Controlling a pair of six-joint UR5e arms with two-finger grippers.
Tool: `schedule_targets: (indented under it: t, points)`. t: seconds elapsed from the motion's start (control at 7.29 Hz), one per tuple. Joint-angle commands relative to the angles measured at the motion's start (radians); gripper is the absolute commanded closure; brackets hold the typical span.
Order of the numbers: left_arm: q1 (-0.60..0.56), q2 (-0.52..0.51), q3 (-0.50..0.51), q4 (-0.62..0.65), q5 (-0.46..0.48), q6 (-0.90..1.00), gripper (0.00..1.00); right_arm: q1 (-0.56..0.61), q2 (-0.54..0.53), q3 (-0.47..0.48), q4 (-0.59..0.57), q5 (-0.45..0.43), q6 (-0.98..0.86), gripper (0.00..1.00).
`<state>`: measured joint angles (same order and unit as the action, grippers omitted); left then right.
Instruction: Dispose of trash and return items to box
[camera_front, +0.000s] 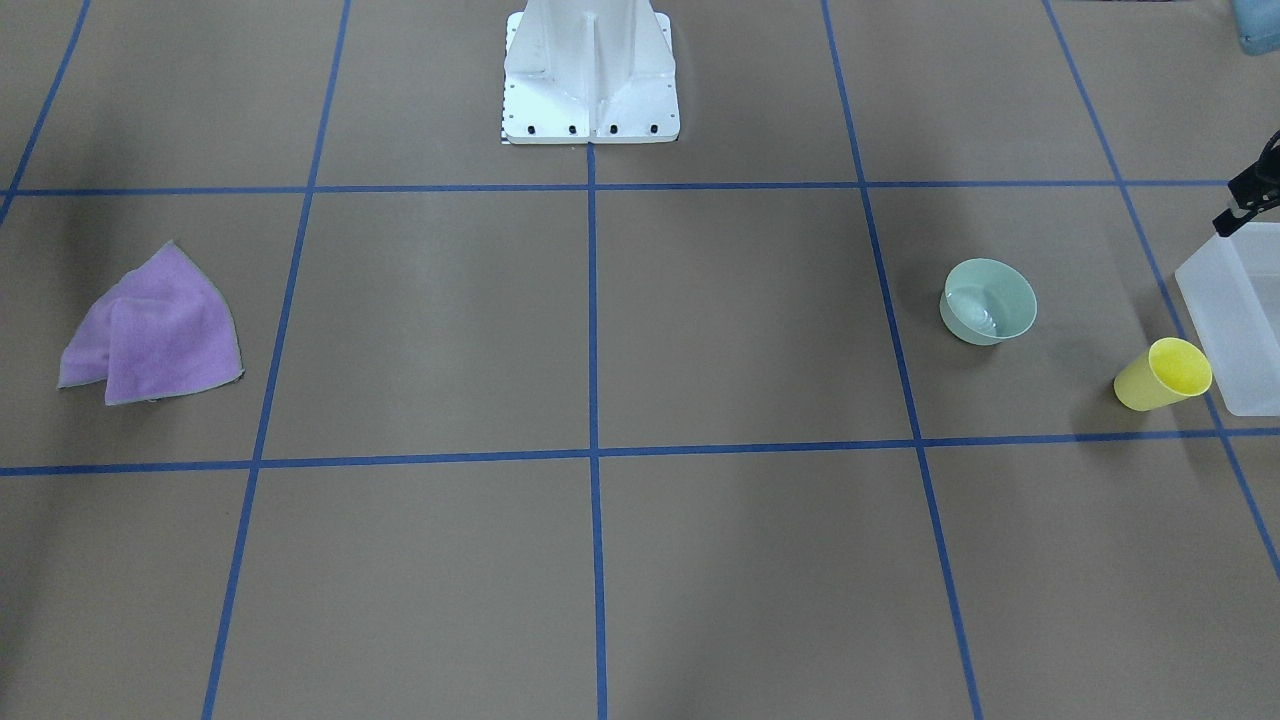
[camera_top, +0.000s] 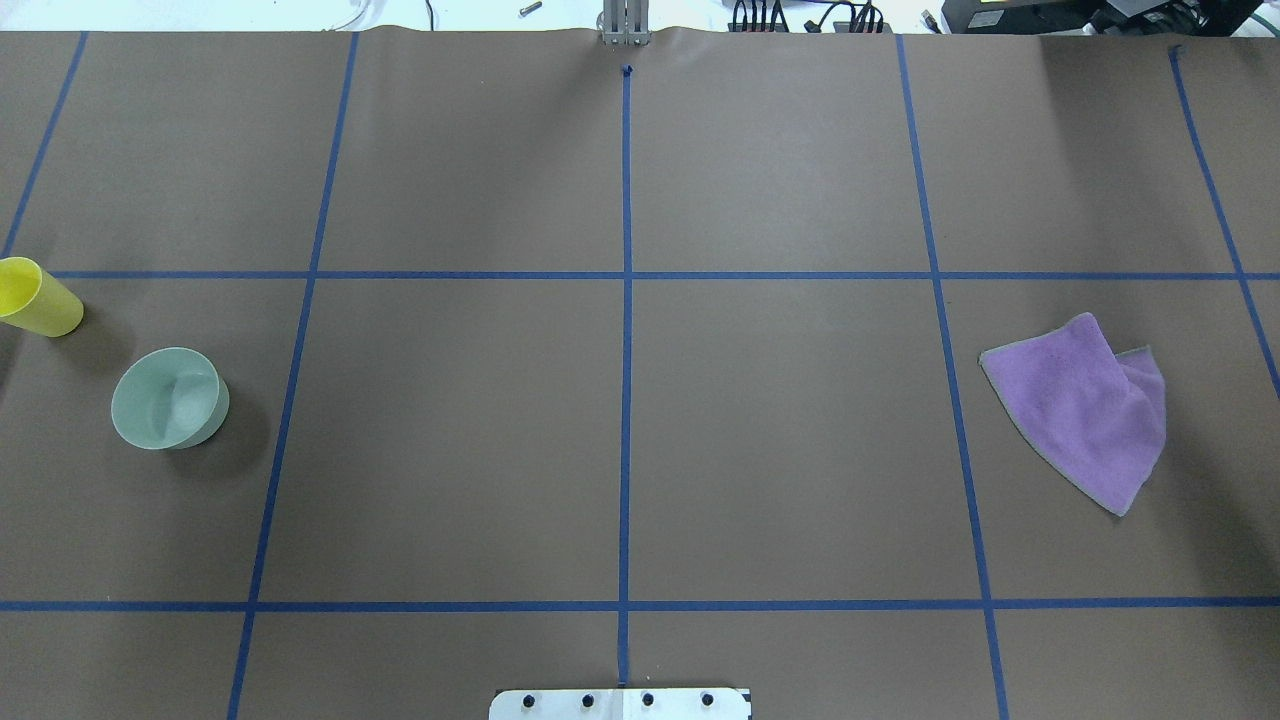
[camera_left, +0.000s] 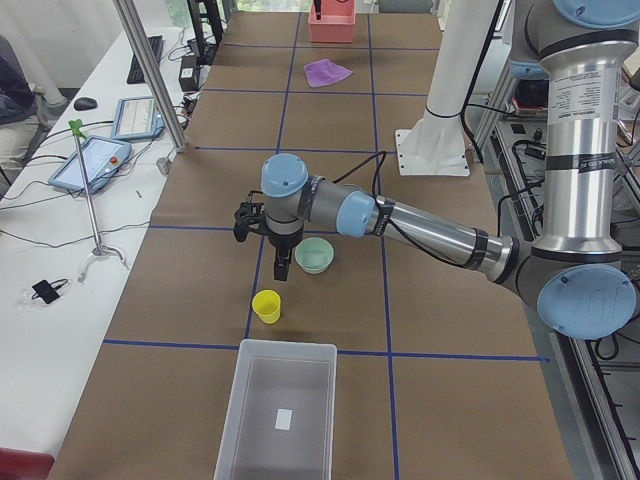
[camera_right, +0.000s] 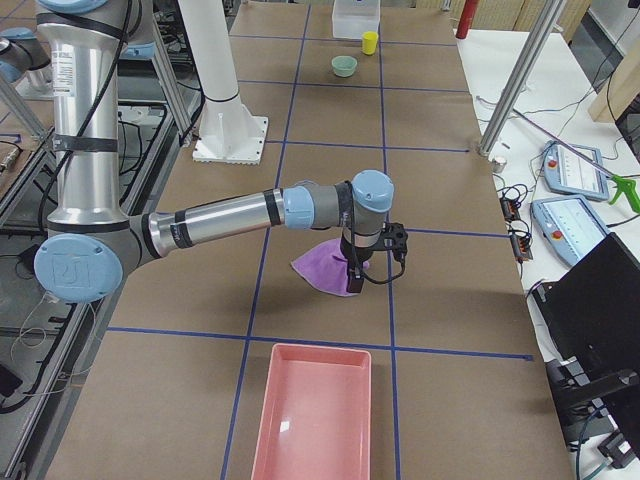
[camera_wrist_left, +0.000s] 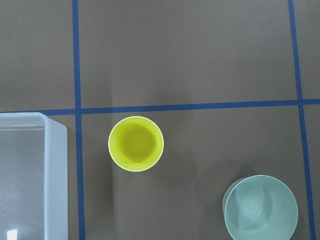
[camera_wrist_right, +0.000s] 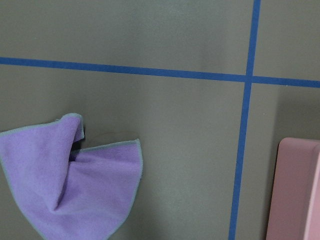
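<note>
The cup (camera_wrist_left: 136, 143) stands beside the box (camera_wrist_left: 57, 180) rim, bowl (camera_wrist_left: 260, 207) apart — left gripper (camera_left: 281, 268), right gripper (camera_right: 355, 282): both open.

The desk (camera_top: 780, 440) is covered in brown paper, marked into large squares by blue tape lines (camera_top: 626, 400). Hard against the left edge stands a yellow cup (camera_top: 38, 298), its mouth partly cut off there. Near it, a little closer to the robot's edge and clear of it, sits a mint-green bowl (camera_top: 168, 398), open side up. Well apart, toward the right edge, a purple cloth (camera_top: 1085, 405) lies rumpled and folded over on itself, its pale hem showing. At the middle of the near edge is a white base plate (camera_top: 620, 704) with a row of dark bolts. Past the far edge, dark cables (camera_top: 800, 16) trail.
</note>
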<state>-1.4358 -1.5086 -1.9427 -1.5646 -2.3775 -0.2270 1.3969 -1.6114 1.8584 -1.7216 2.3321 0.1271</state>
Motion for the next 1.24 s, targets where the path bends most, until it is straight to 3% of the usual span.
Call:
schedule_targets:
  t: [0.0,1.1]
  points:
    - [-0.002,0.049,-0.03,-0.032,0.061,0.09,0.02,0.026,0.001,-0.002,0.013,0.007,-0.001,0.0]
    - [0.006,0.077,-0.036,-0.04,0.046,0.095,0.02,0.027,0.001,-0.001,0.013,0.007,0.0,0.0]
